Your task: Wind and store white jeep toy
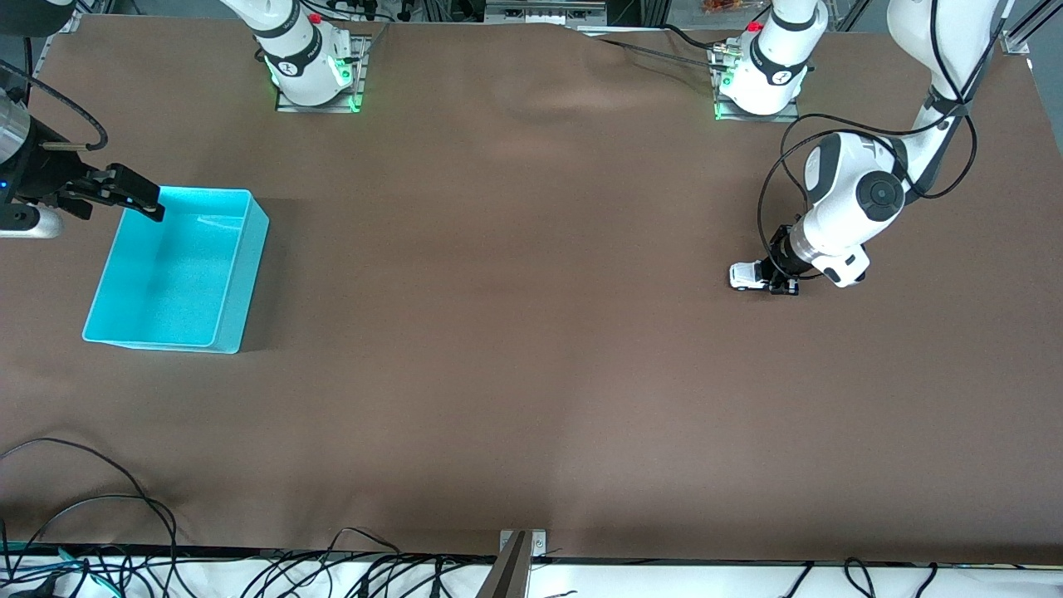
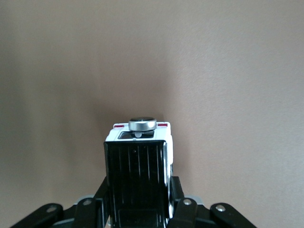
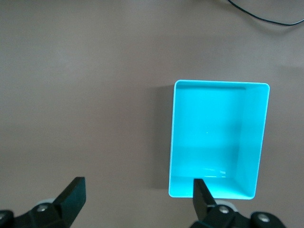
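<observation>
The left gripper [image 1: 779, 281] is down at the brown table [image 1: 531, 349], clenched on the white jeep toy [image 1: 750, 276], whose wheels sit on the cloth toward the left arm's end. In the left wrist view the fingers [image 2: 178, 199] press both flanks of the jeep [image 2: 138, 175]. Bare cloth surrounds it from twelve through six o'clock. The right gripper [image 1: 124, 193] waits with jaws spread over the cyan bin's [image 1: 241, 274] rim at the right arm's end, well apart.
</observation>
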You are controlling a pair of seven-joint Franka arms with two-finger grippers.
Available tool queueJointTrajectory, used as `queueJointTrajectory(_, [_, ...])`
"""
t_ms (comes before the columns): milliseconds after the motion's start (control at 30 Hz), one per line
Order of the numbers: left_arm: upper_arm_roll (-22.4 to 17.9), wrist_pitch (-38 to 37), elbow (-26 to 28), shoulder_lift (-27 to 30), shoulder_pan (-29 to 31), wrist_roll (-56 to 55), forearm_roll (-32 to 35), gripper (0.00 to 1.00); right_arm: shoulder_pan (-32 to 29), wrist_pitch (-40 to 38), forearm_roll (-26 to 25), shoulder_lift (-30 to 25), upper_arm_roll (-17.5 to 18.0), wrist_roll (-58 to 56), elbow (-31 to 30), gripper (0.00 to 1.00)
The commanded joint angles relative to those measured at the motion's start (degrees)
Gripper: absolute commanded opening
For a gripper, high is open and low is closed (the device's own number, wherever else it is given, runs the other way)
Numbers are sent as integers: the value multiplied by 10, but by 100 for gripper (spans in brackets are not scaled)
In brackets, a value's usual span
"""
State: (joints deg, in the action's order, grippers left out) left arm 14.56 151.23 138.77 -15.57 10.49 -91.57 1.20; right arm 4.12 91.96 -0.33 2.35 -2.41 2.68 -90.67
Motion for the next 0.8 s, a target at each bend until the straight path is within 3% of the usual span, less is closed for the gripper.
queueJointTrajectory(0, [0, 16, 0, -12, -4, -26, 14, 25, 1, -6, -8, -1, 0, 3, 8, 100])
queueJointTrajectory(200, [-2, 24, 0, -22, 0, -26, 18, 25, 1, -5, -8, -1, 0, 3, 8, 100])
queueJointTrajectory(767, [-9, 29, -11, -50, 71, -26, 129, 25, 1, -5, -7, -1, 0, 3, 8, 100])
